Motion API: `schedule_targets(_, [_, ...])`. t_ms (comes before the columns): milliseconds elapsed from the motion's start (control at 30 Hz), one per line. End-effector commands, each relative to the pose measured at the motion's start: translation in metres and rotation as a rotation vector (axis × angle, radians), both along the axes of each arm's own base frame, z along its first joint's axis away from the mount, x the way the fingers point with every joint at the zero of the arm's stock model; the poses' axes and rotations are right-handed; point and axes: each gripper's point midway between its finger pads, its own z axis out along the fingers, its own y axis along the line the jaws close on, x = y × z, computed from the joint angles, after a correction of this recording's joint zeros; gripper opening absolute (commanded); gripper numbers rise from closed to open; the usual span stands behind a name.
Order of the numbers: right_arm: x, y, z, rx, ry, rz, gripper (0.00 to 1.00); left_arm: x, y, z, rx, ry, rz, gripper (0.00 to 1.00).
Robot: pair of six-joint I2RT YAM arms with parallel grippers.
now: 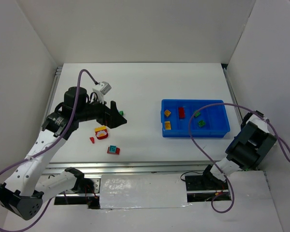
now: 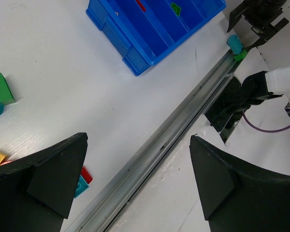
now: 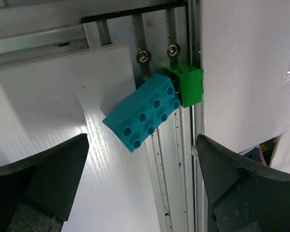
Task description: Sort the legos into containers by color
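Claws both wide and empty: my left claw (image 2: 137,140) hovers near loose legos (image 1: 101,132), my right claw (image 3: 141,140) over a teal brick (image 3: 142,112), poised for picking.

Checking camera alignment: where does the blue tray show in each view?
Top external: the tray sits right of centre on the table.
Left wrist: tray at the top, middle, cropped by the upper edge.
Right wrist: not in it.
Shared landmark: the metal rail at the table's edge, seen in all three.
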Motion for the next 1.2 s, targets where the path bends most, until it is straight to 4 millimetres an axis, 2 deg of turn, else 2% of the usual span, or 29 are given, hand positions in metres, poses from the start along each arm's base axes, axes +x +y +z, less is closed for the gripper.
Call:
schedule_targets(0, [-0.012,-0.012,0.004,-0.075,0.047,-0.089,1.00,-0.001,-0.002,0.008,-0.014,-0.051,-0.033,1.00])
schedule_targets(167, [-0.012,-0.021,0.012,-0.154,0.011,-0.094,1.00,-0.004,-0.004,0.008,-0.024,-0.049,-0.052,1.00])
schedule_targets(200, [-0.017,-0.026,0.017,-0.181,0.013,-0.117,1.00,-0.005,-0.004,0.008,-0.026,-0.049,-0.057,1.00])
schedule_targets(333, [-0.029,-0.028,0.016,-0.178,0.056,-0.181,1.00,-0.008,-0.006,0.008,-0.036,-0.048,-0.070,1.00])
schedule_targets(567, [-0.036,-0.022,0.008,-0.164,0.096,-0.230,1.00,-0.009,-0.007,0.009,-0.039,-0.050,-0.080,0.99])
schedule_targets(1000, [-0.026,-0.009,-0.005,-0.077,0.050,-0.207,0.96,-0.010,-0.007,0.011,-0.044,-0.059,-0.088,1.00])
schedule_targets(1167, [-0.032,-0.007,-0.008,-0.080,0.114,-0.259,0.97,-0.012,-0.007,0.012,-0.052,-0.065,-0.094,0.99])
